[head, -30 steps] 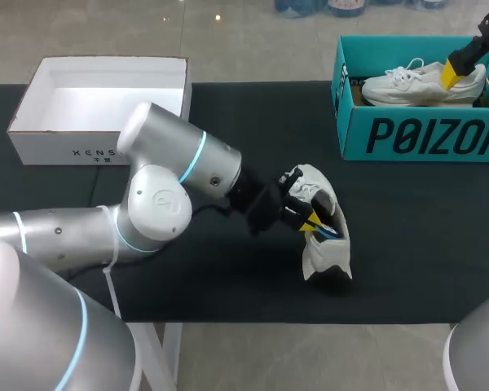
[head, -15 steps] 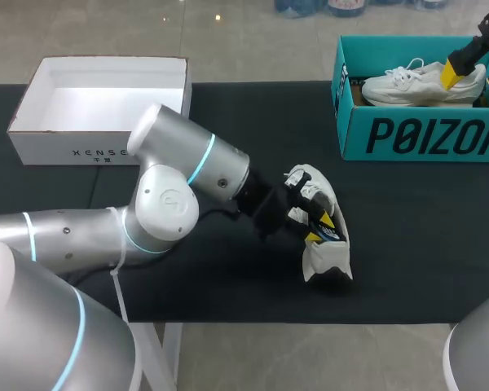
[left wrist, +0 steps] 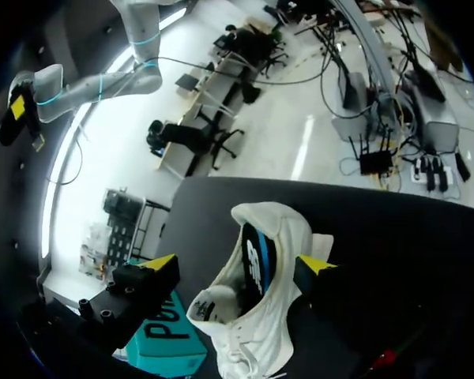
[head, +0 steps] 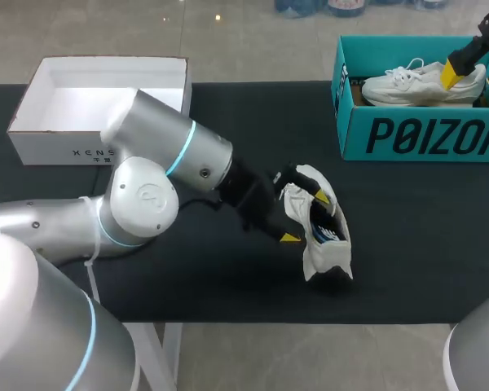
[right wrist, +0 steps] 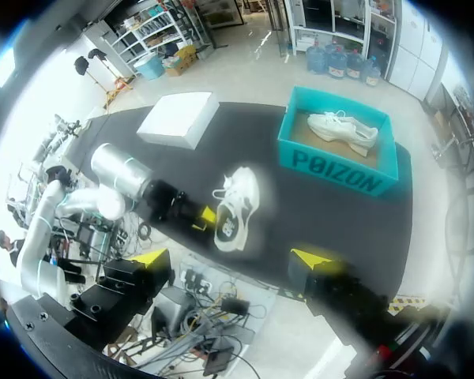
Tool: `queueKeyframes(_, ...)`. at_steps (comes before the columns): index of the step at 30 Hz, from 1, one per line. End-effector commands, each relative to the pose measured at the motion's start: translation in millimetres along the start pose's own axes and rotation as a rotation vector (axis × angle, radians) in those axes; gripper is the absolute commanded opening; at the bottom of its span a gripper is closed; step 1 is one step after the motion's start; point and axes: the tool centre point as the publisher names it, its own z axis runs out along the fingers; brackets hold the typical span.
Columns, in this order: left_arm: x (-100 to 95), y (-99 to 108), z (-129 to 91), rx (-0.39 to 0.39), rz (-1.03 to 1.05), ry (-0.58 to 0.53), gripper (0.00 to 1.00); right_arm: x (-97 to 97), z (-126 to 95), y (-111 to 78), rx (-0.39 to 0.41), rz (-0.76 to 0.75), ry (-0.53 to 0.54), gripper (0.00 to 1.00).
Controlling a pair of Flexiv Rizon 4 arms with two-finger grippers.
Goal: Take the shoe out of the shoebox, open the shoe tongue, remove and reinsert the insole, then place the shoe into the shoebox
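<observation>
Near the desk (head: 407, 244) middle, the left fingers (left wrist: 142, 288) stand spread either side of the white shoe (left wrist: 261, 316); best pinch the blue insole (left wrist: 257, 264) at its edge

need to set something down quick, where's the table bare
Bare table between the white box and the teal shoebox, and in front of the shoebox, right of the loose shoe. Crowded at mid table, where the left hand flanks that shoe.

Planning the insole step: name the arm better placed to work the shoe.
Left. The left gripper is open around the shoe; the right gripper hangs high above the table, far from it.
</observation>
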Motion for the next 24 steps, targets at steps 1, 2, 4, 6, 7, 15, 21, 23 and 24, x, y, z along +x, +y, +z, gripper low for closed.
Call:
queueKeyframes(1,-9.7,-1.1,-25.0,0.061,-0.021,0.079,1.0,0.0,0.1,2.6,0.006,0.001,0.0,1.0)
queueKeyframes(2,-10.9,-0.5,-25.8,0.086,-0.026,0.121,1.0,0.0,0.1,2.6,0.006,0.001,0.0,1.0)
queueKeyframes(4,-16.3,-5.4,-28.1,0.156,-0.061,0.21,1.0,0.0,0.1,2.6,0.006,0.001,0.0,1.0)
queueKeyframes(6,-12.7,-6.3,-29.1,0.23,-0.113,0.332,1.0,0.0,0.1,2.6,0.006,0.001,0.0,1.0)
queueKeyframes(7,-11.5,-7.4,-29.1,0.258,-0.135,0.373,1.0,0.0,0.1,2.6,0.006,0.001,0.0,1.0)
queueKeyframes(15,-9.3,-10.9,-28.3,0.314,-0.18,0.456,1.0,0.0,0.1,2.6,0.006,0.001,0.0,1.0)
queueKeyframes(21,-9.3,-10.9,-28.3,0.314,-0.18,0.456,1.0,0.0,0.1,2.6,0.006,0.001,0.0,1.0)
queueKeyframes(23,-9.3,-10.9,-28.3,0.314,-0.18,0.456,1.0,0.0,0.1,2.6,0.006,0.001,0.0,1.0)
queueKeyframes(24,-9.3,-10.9,-28.3,0.314,-0.18,0.456,1.0,0.0,0.1,2.6,0.006,0.001,0.0,1.0)
